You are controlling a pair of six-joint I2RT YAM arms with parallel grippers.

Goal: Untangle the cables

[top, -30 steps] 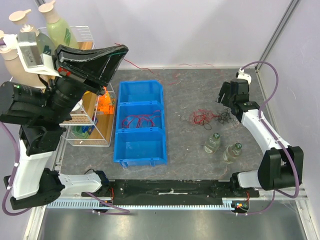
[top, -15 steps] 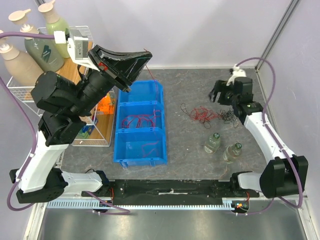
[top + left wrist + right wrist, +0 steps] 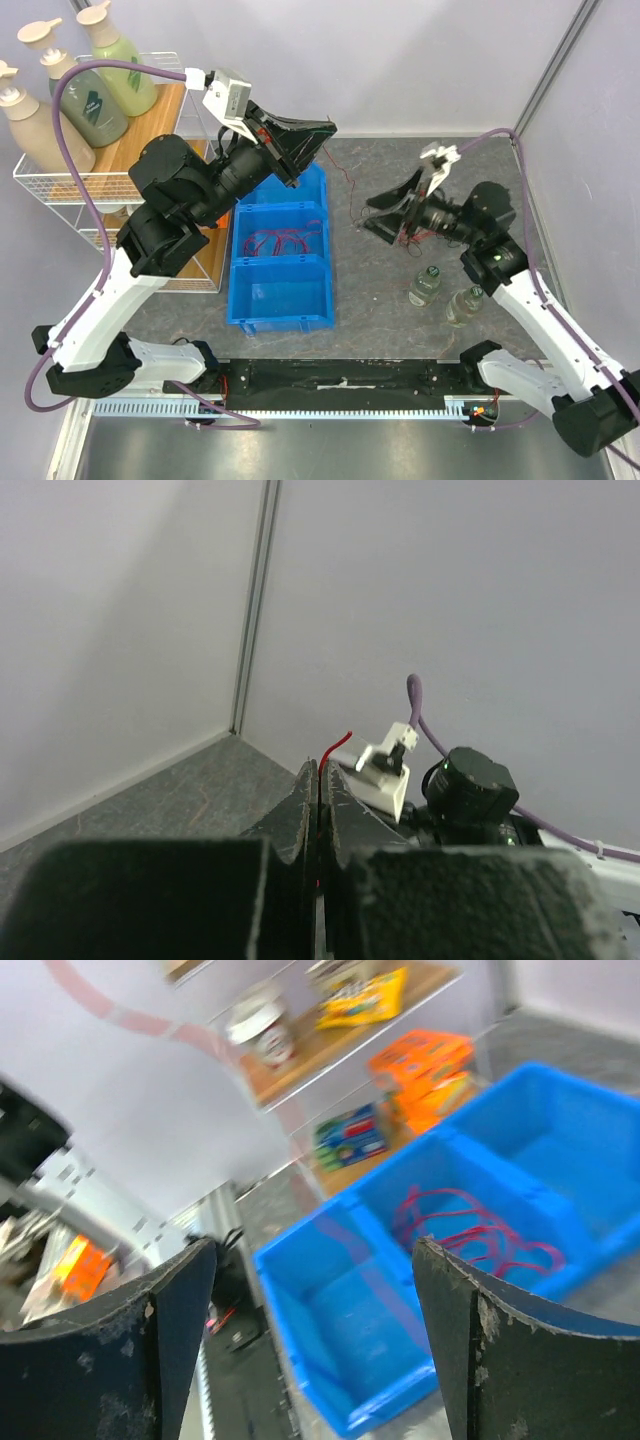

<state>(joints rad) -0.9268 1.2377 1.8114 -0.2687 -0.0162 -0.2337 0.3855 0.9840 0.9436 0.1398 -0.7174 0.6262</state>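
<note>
1. Top view: left gripper is raised above the far compartment of the blue bin, jaws pressed together on a thin red strand that hangs just right of the bin's far corner. Red loops lie in the bin's middle compartment. Right gripper is right of the bin with its tips toward it, jaws wide apart and nothing between them. A tangle of red and black cable sits on the tabletop right of the bin, partly hidden by that gripper. Two small bottles stand right of the bin, nearer than the tangle. A wire rack stands left of the bin.
2. Left wrist: jaws are together, with the red strand poking out of the seam between them and curling up.
3. Right wrist (blurred): jaws are far apart and hold nothing. The bin shows between them, with the red loops in its middle compartment.
</note>
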